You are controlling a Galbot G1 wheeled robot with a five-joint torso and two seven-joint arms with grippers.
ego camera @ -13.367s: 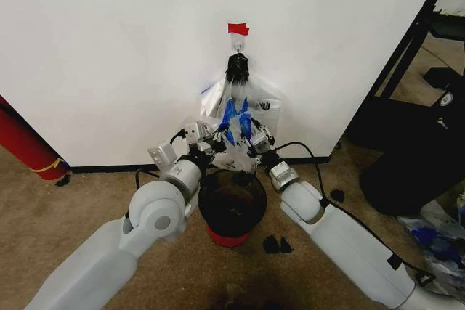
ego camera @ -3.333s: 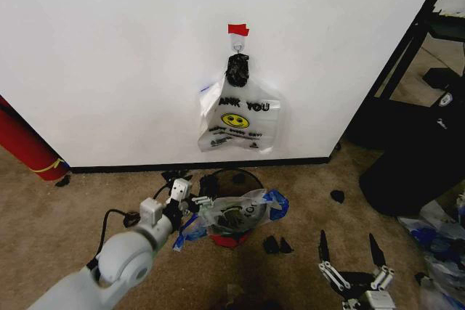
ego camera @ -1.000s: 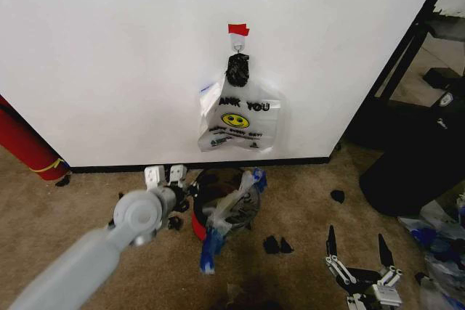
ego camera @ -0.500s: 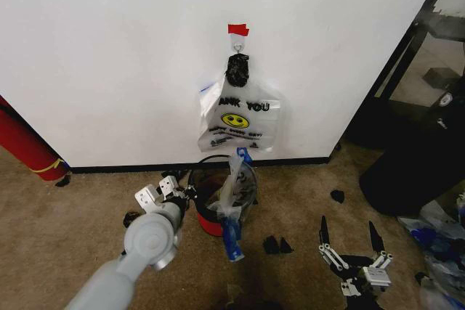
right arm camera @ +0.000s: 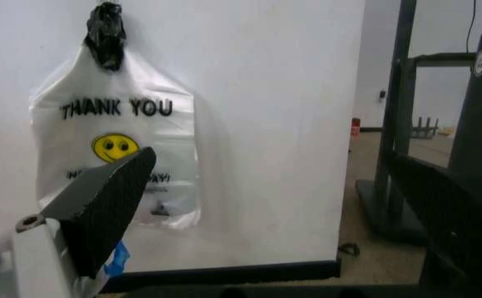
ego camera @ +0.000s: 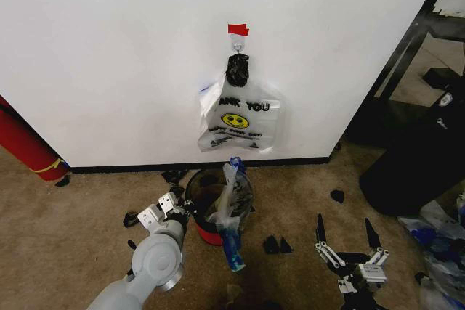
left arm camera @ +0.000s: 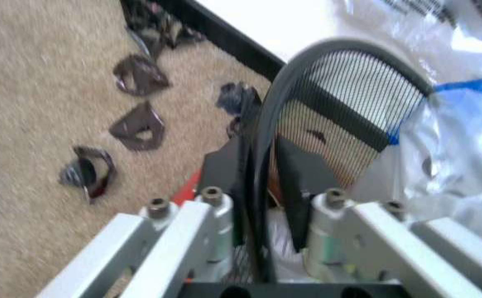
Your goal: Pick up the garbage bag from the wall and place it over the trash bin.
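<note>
1. The left gripper (ego camera: 176, 207) is low at the left side of the trash bin (ego camera: 211, 217). In the left wrist view its two black pads (left arm camera: 294, 186) stand on either side of the bin's thin dark rim (left arm camera: 324, 59), one inside the mesh wall and one outside, and it is opening around the rim.
2. The trash bin stands on the carpet (ego camera: 65, 215) just before the black baseboard (ego camera: 131, 168) of the wall (ego camera: 109, 56).
3. One garbage bag (ego camera: 224, 205) lies crumpled over the near right part of the bin's mouth. One blue handle sticks up above the rim, and the other hangs down outside to the carpet. The far left part of the mouth is not covered.
4. More bags (ego camera: 240, 123) with the "THANK YOU" print and yellow face hang flat on the wall from a hook under the red tape patch (ego camera: 237, 29), straight above the bin.
5. The right gripper (ego camera: 347, 243) is well apart from the bin, high above the carpet at the right, its two black fingers spread wide and holding nothing.
6. Between the bin and the right gripper the carpet is free except two small dark scraps (ego camera: 276, 245). More dark scraps (left arm camera: 137, 127) lie left of the bin near the baseboard.
7. To the right a black metal frame (ego camera: 407, 49) and dark objects close the space. At the far left a red cylinder (ego camera: 25, 143) leans at the wall.
</note>
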